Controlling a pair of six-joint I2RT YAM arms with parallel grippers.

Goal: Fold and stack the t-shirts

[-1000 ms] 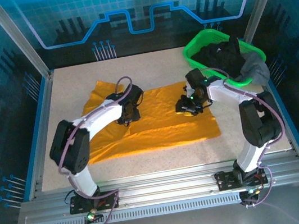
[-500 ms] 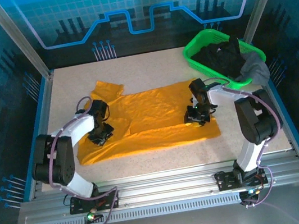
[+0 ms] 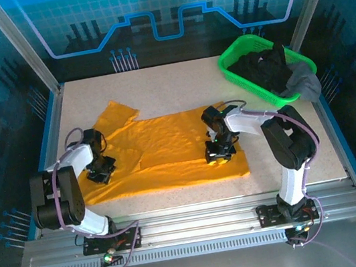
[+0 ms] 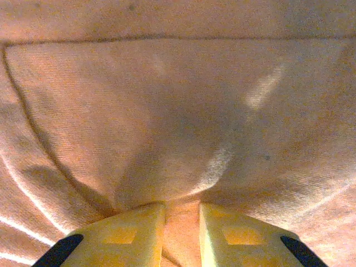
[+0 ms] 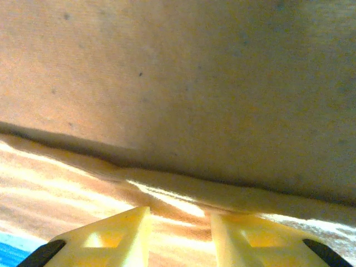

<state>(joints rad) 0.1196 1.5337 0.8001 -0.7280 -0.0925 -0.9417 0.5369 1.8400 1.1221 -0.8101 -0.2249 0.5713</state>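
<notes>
Top external: both arms are bent low over the t-shirt (image 3: 167, 152), spread flat on the counter (image 3: 177, 86). Left hand (image 3: 99, 173) presses on its left end, right hand (image 3: 216, 154) rests near its right edge.

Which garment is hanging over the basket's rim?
The grey one, draped over the green basket's near right rim. The black clothes sit piled inside it, and the orange t-shirt is spread on the table.

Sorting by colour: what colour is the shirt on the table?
The t-shirt is plain orange-yellow, no print visible; top external view shows it best.
</notes>
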